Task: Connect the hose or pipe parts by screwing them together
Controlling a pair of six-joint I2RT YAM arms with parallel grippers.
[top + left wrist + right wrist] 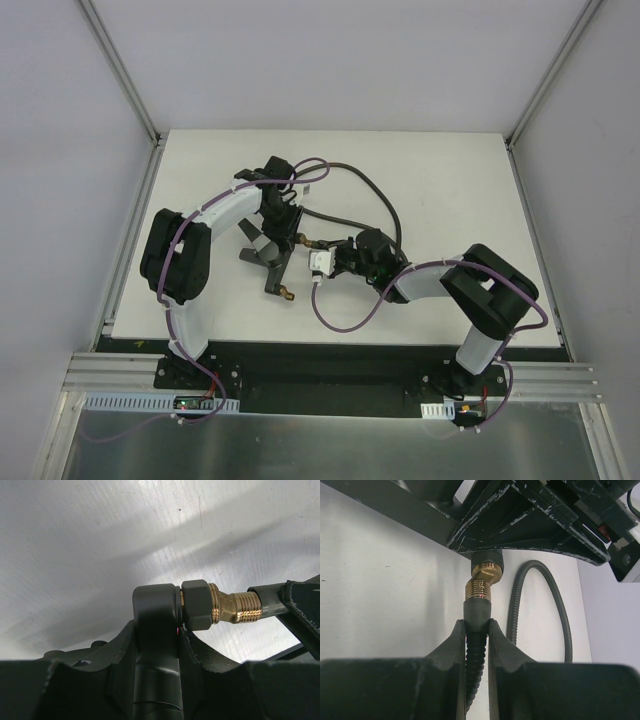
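Observation:
My left gripper [156, 630] is shut on the stem of the black T-shaped fitting [155, 605]. The fitting's side branch ends in a brass threaded tip [235, 607] pointing right. My right gripper [477, 627] is shut on the dark-grey hose's end connector [477, 611], which butts against that brass thread [479, 587]. The hose [555, 595] loops away behind on the table. In the top view both grippers, left [280, 225] and right [335, 250], meet at mid-table around the fitting [278, 262]. Another brass tip [287, 294] sticks out toward the near edge.
The hose [375, 195] curves across the white table [450, 180] behind the grippers. Purple cables [345, 320] hang along both arms. Grey walls and metal frame posts [120, 70] enclose the table on three sides.

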